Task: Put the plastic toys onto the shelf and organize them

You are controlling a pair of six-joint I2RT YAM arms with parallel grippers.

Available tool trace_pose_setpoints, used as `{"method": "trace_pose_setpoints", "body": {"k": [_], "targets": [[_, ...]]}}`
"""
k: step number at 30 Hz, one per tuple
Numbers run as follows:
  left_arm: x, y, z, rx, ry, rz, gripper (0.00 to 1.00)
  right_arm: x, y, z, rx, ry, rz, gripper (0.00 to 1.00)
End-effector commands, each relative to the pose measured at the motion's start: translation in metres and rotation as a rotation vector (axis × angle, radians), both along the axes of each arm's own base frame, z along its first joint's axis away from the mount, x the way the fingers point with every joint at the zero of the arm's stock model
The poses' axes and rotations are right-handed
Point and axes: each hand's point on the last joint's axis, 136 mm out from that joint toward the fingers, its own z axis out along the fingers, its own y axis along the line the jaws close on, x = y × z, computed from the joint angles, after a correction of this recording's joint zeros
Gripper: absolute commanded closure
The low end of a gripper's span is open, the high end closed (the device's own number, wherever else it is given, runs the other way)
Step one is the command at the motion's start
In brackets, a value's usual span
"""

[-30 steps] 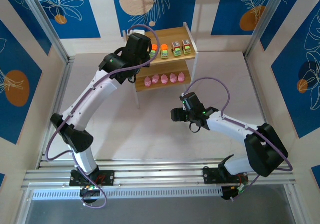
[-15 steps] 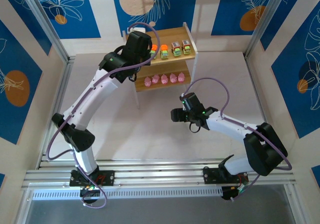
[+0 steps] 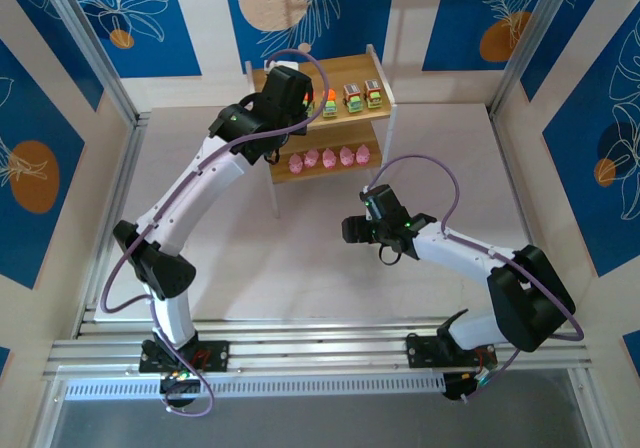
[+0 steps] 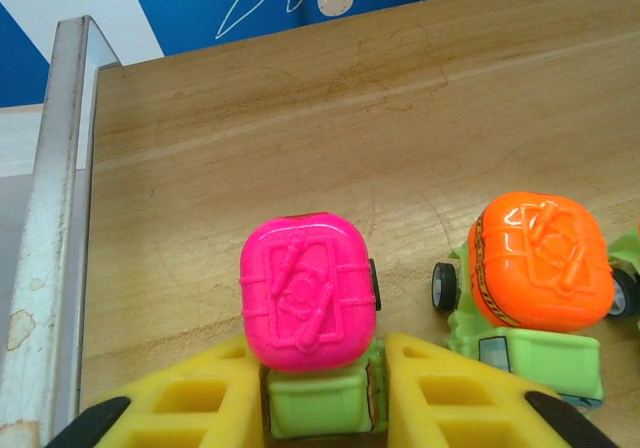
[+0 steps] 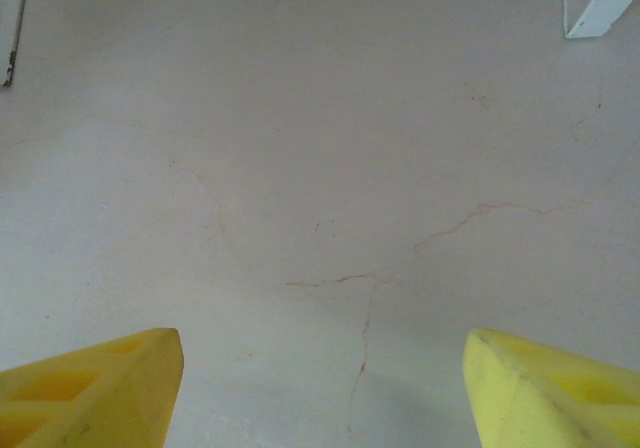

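On the shelf's (image 3: 345, 68) top tier stand several car-like plastic toys: an orange-topped green one (image 3: 328, 102) and two greyish ones (image 3: 352, 98). A row of pink blob toys (image 3: 328, 157) lies on the lower tier. My left gripper (image 4: 318, 353) is over the top tier's left part, its yellow fingers (image 4: 180, 398) shut on the green cab of a magenta-topped car (image 4: 308, 290) that rests on the wood. The orange-topped car (image 4: 538, 268) stands just right of it. My right gripper (image 5: 320, 343) hangs open over bare table, also seen in the overhead view (image 3: 358, 230).
The shelf's white frame rail (image 4: 60, 218) runs close along the left of the held car. A white shelf leg (image 5: 600, 8) stands far ahead of my right gripper. Blue patterned walls enclose the pale table (image 3: 300, 258).
My left wrist has shifted a little to the right over the top tier, covering the leftmost car from above. The right arm has not moved.
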Motion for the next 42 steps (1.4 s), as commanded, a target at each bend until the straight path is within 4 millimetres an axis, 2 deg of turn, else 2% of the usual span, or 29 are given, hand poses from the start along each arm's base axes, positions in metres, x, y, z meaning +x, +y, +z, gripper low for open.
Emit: {"method": "trace_pose_setpoints", "body": {"k": [1,8,20,27,42], "targets": [[-0.003,0.0,0.01,-0.008,-0.017,0.007,0.69,0.004,0.006,0.011,0.038,-0.008,0.004,0.26],[-0.005,-0.001,0.014,-0.022,-0.025,0.0,0.64,0.003,0.006,0.011,0.037,-0.008,0.003,0.26],[-0.013,-0.001,0.031,-0.042,-0.058,-0.01,0.61,0.003,0.006,0.011,0.04,-0.008,0.006,0.26],[-0.023,-0.001,0.048,-0.051,-0.097,-0.017,0.59,0.003,0.007,0.011,0.041,-0.009,0.007,0.26],[-0.047,0.009,0.071,-0.023,-0.147,-0.032,0.56,0.003,0.006,0.012,0.043,-0.013,0.005,0.26]]}}
